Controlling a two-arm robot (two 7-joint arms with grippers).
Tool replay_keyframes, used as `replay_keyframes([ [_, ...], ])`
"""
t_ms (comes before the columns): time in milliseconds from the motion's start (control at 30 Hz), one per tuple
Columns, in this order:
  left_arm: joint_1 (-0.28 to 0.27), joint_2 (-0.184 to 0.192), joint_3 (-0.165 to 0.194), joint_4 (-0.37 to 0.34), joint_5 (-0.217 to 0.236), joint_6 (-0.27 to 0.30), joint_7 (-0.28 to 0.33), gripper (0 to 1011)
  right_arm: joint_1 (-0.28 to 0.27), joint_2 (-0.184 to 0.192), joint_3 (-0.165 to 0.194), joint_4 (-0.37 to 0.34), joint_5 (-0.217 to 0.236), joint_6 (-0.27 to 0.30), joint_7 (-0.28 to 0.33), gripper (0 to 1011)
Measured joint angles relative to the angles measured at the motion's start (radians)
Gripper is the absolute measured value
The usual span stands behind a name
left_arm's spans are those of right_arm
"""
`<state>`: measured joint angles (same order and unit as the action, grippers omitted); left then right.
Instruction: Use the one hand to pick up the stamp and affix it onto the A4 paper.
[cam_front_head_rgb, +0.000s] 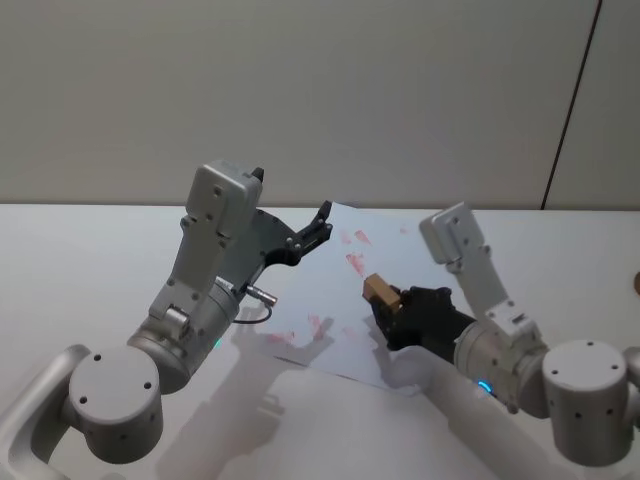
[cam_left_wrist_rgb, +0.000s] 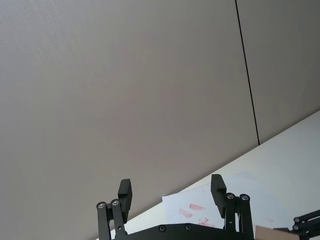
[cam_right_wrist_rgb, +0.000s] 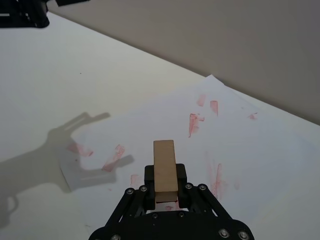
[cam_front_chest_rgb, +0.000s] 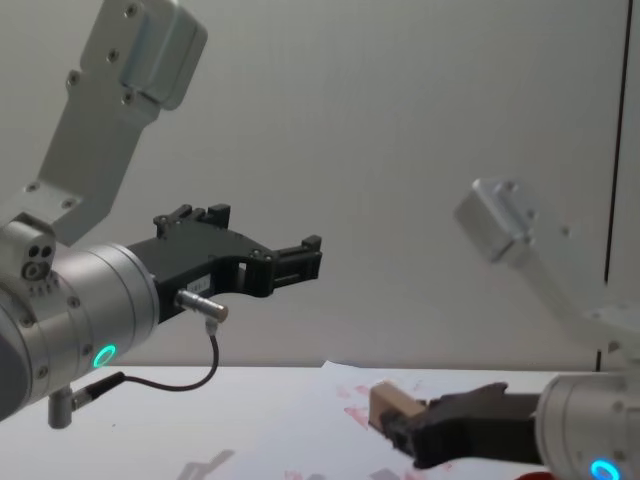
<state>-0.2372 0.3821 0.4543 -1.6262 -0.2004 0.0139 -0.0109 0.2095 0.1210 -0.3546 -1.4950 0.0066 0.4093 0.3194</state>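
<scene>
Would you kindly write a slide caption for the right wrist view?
Right gripper holds the wooden stamp over the red-marked paper; left gripper hovers open nearby.

Both arms (cam_front_head_rgb: 200, 290) silver-grey, round joint caps (cam_front_head_rgb: 110, 390), cyan ring lights (cam_front_chest_rgb: 103, 355); left gripper (cam_front_head_rgb: 322, 225) and right gripper (cam_right_wrist_rgb: 165, 176) black linkages, silver screws (cam_right_wrist_rgb: 200, 187); black cable (cam_front_chest_rgb: 195, 380) off left wrist.

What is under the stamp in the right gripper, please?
The A4 paper with its reddish marks lies below the stamp, which the right gripper clamps. The stamp's lower face and the paper directly beneath are covered, so contact cannot be judged. The left gripper hangs open, raised.
</scene>
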Motion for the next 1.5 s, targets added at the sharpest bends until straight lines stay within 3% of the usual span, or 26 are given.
replay_keyframes([
  [600,0.0,0.0,0.0,0.0,0.0,0.0,0.0,1003,0.014,-0.021,-0.031,0.078,-0.06,0.016,0.011,221],
  [1500,0.0,0.0,0.0,0.0,0.0,0.0,0.0,1003,0.023,-0.032,-0.03,0.11,-0.057,0.042,-0.035,221],
])
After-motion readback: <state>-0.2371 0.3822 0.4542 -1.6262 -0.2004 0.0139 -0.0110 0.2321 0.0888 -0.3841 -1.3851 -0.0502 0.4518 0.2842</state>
